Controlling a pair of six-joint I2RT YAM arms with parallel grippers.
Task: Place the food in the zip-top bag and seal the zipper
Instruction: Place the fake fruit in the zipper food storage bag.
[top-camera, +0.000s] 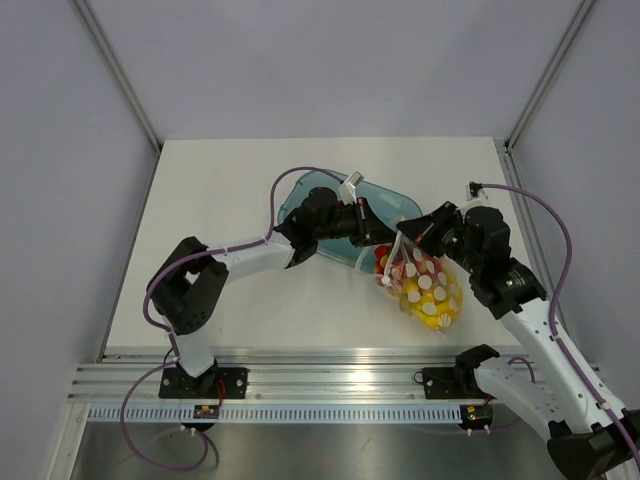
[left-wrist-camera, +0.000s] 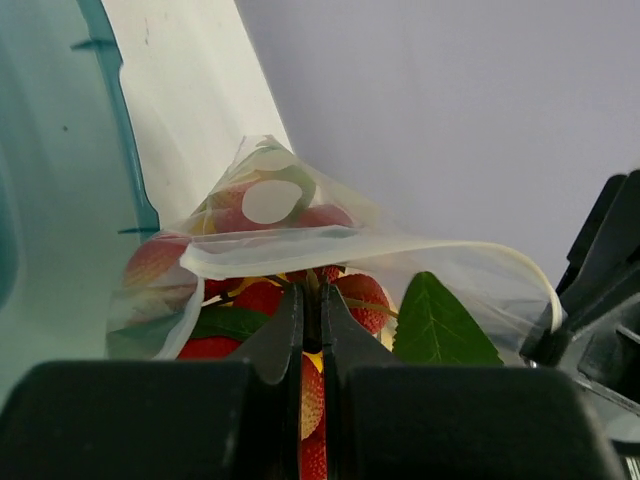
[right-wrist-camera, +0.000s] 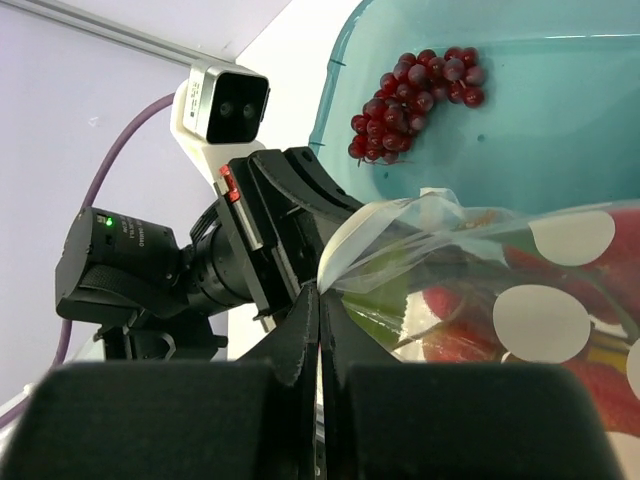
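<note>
Left pincer: fingers together, clamped on the stem of the strawberry bunch at the mouth of the zip-top bag.
Right pincer: fingers together too, nipping the bag's mouth edge, and it faces the left pincer at close range.
Bag: it hangs between and below both pincers, above the surface and just beside the teal tray.
Food: strawberries sit inside the film just beyond the left pincer's tips, with yellow fruit lower in the bag.
Zipper: the pale strip arches open beyond the left tips, so it is not sealed. You cannot make out the slider.
Risk, slip: the film is slick and the fruit is heavy. If you pull the pincers apart hard, a lip may slide out and the bag may tip.
Risk, jam: the green leaf stands up at the mouth and could catch in the strip.
Risk, leftover: a red grape bunch lies in the tray beyond the right pincer. Sealing now would probably leave it out.
</note>
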